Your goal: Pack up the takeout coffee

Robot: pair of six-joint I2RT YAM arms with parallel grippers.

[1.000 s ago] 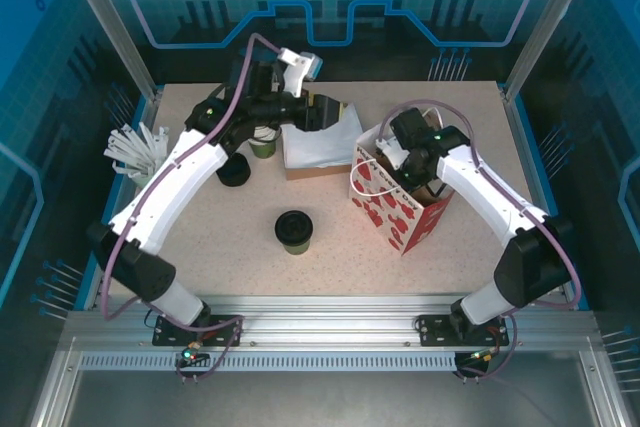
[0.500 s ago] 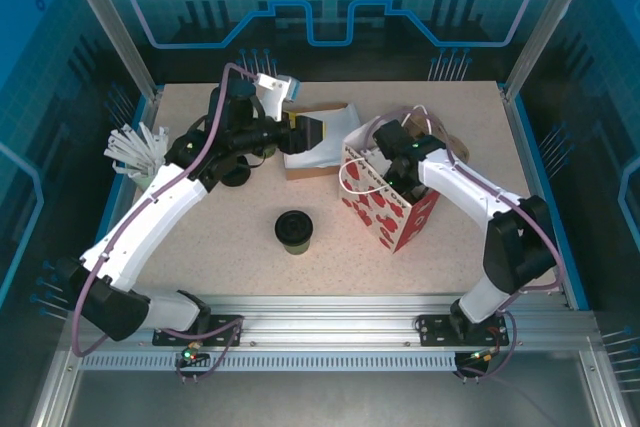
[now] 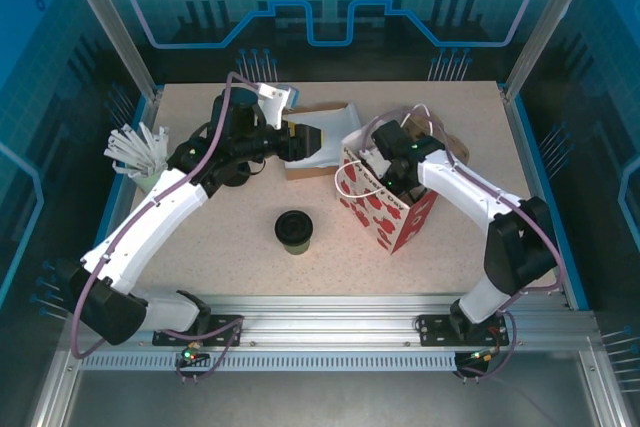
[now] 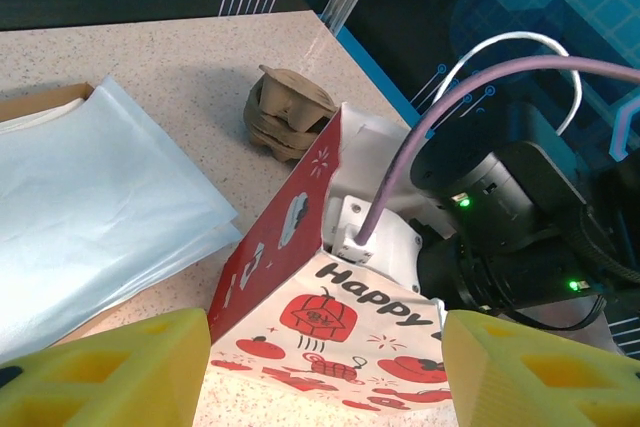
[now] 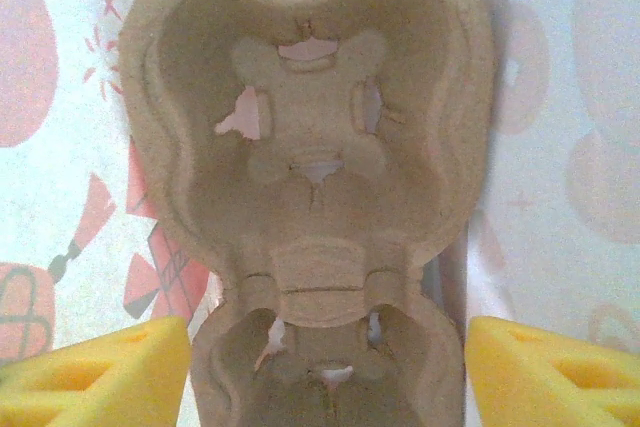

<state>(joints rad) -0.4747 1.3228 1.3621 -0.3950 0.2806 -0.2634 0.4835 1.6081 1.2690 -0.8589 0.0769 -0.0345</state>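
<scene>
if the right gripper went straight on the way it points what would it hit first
Probably the brown pulp cup tray, lying inside the red and white bag, straight ahead between the open fingers of the right gripper. How close it is stays unclear.

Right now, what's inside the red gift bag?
A brown pulp cup tray sits in the red gift bag, with the right gripper open, its fingers on either side of it. The tray covers the bag's floor, so anything beneath can't be seen.
</scene>
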